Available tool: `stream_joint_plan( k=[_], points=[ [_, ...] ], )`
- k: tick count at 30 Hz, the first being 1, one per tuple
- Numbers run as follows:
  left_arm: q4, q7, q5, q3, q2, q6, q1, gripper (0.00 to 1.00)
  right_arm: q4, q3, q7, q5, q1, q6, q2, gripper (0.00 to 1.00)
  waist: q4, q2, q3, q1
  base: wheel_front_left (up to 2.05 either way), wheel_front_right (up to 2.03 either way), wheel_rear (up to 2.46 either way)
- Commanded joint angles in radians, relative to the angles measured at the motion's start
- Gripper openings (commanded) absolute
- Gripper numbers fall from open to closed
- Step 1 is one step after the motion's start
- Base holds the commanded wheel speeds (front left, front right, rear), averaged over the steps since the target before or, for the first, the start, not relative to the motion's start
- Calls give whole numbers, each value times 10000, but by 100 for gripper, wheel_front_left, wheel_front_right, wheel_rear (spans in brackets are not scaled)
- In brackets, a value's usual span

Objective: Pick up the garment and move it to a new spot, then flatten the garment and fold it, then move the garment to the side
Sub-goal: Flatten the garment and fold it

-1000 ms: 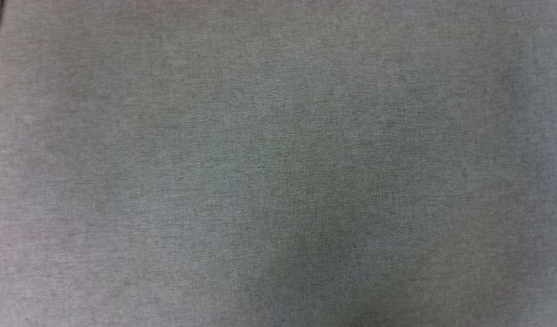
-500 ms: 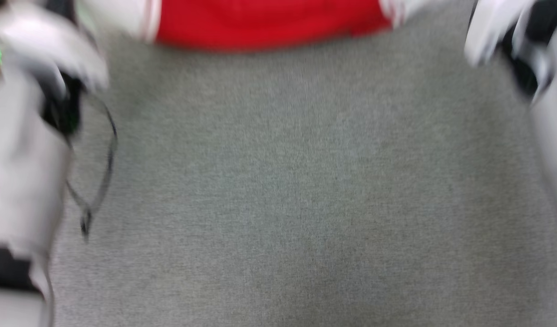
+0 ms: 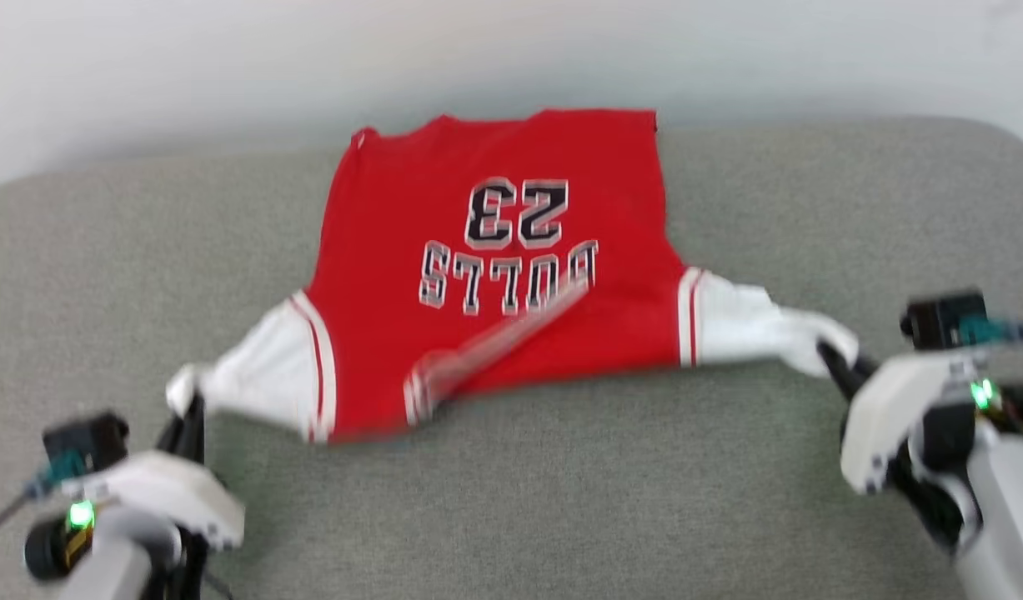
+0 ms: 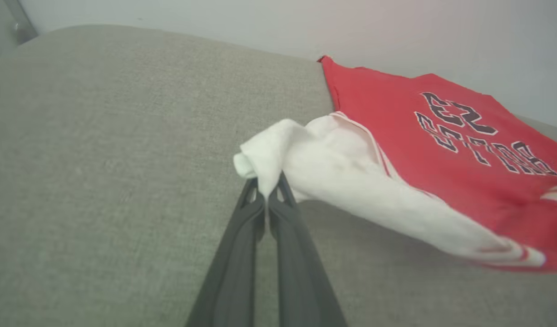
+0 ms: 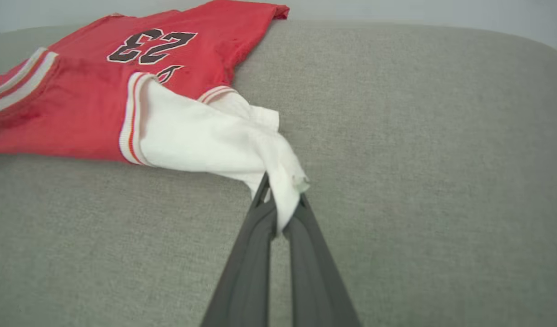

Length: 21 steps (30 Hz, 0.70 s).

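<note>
The garment (image 3: 494,250), a red jersey T-shirt with white sleeves and an upside-down black "BULLS 23" print, is stretched across the grey cushion toward the far edge. My left gripper (image 3: 193,408) is shut on the tip of one white sleeve (image 4: 269,159). My right gripper (image 3: 829,354) is shut on the other sleeve's tip (image 5: 278,181). Both sleeves are pulled taut toward me. A striped collar band (image 3: 486,350) lies blurred across the shirt's near part. In the left wrist view the garment (image 4: 441,136) runs off to the right, and in the right wrist view the garment (image 5: 101,77) spreads to the upper left.
The grey fabric surface (image 3: 519,500) extends in front of the shirt toward me and to both sides. A pale wall (image 3: 478,50) rises right behind the cushion's rounded far edge, where the shirt's hem lies.
The head camera has swung up from bare grey fabric, so the whole shirt and both arms have come into the picture. Both grippers stay shut.
</note>
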Motion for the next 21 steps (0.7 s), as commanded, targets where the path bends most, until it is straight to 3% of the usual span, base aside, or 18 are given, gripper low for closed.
stream_joint_plan(
  k=[1,10,14,15,16,21],
  points=[
    [-702,143,-158,115,174,403,1007,0,-571,-404,172,-50,1042,-7,6,0,-58,0,-674,3,0,0,0],
    [-4392,1439,-471,112,1009,2452,4964,0,-3115,-2627,1242,-727,5559,-10,1161,0,219,0,-1471,3,0,0,0],
    [-5981,1977,-351,-56,1341,3307,6136,0,-4220,-3574,1836,-1025,7235,-10,2076,2,427,0,-1564,3,0,0,0],
    [-6208,2011,-336,-68,1345,3406,6258,0,-4390,-3633,1913,-1149,7431,-8,2165,42,452,0,-1550,3,0,0,0],
    [-6390,2000,-299,-89,1346,3484,6328,0,-4540,-3662,1941,-1250,7538,-10,2230,100,469,0,-1531,3,0,0,0],
    [-7133,1758,-113,-196,1174,3485,6054,0,-4967,-3767,1896,-1392,7219,-5,2383,100,577,0,-1448,3,0,0,0]
  ],
)
